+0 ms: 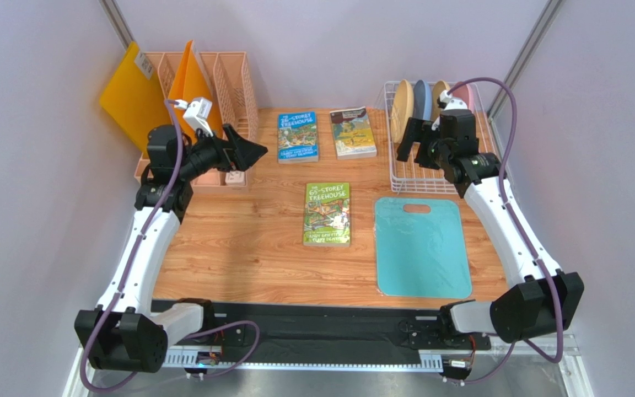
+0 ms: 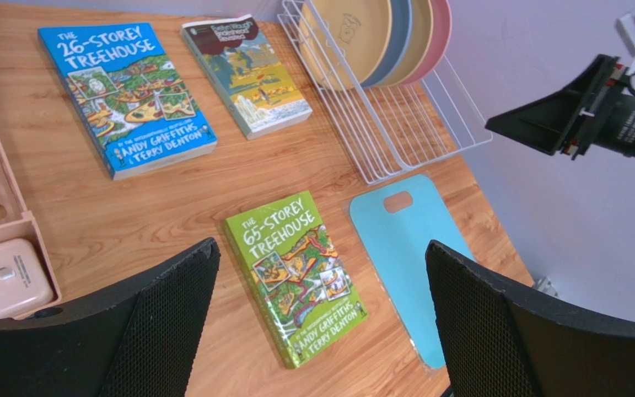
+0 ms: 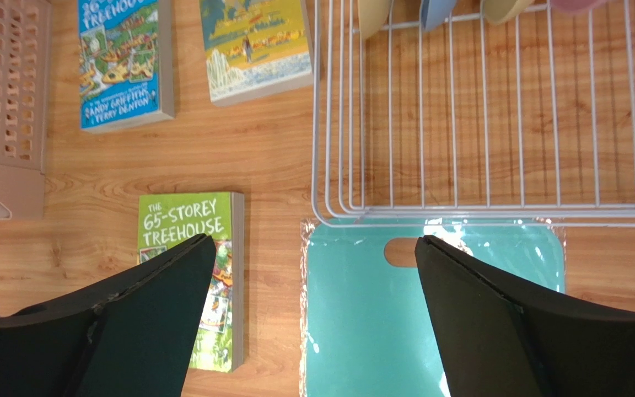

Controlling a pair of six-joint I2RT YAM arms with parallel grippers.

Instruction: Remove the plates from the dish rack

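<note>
The white wire dish rack [image 1: 428, 169] stands at the back right. Four plates stand on edge at its far end: tan [image 1: 402, 101], blue [image 1: 421, 98], pale yellow [image 1: 438, 93] and pink [image 1: 462, 93]. My right gripper [image 1: 413, 147] is open and empty above the rack's near half, short of the plates. The right wrist view [image 3: 317, 281] shows the rack's bare wires [image 3: 495, 124] and the plates' lower edges, tan [image 3: 373, 12] leftmost. My left gripper [image 1: 254, 153] is open and empty at the back left; its view [image 2: 321, 289] shows the rack [image 2: 395, 124] and the tan plate [image 2: 350, 33].
A teal cutting board [image 1: 422, 246] lies just in front of the rack. A green book [image 1: 327, 213] lies mid-table, and a blue book [image 1: 298, 136] and another book [image 1: 352, 132] lie behind it. A peach slotted organizer [image 1: 230, 83] with orange folders [image 1: 134, 95] stands at the back left.
</note>
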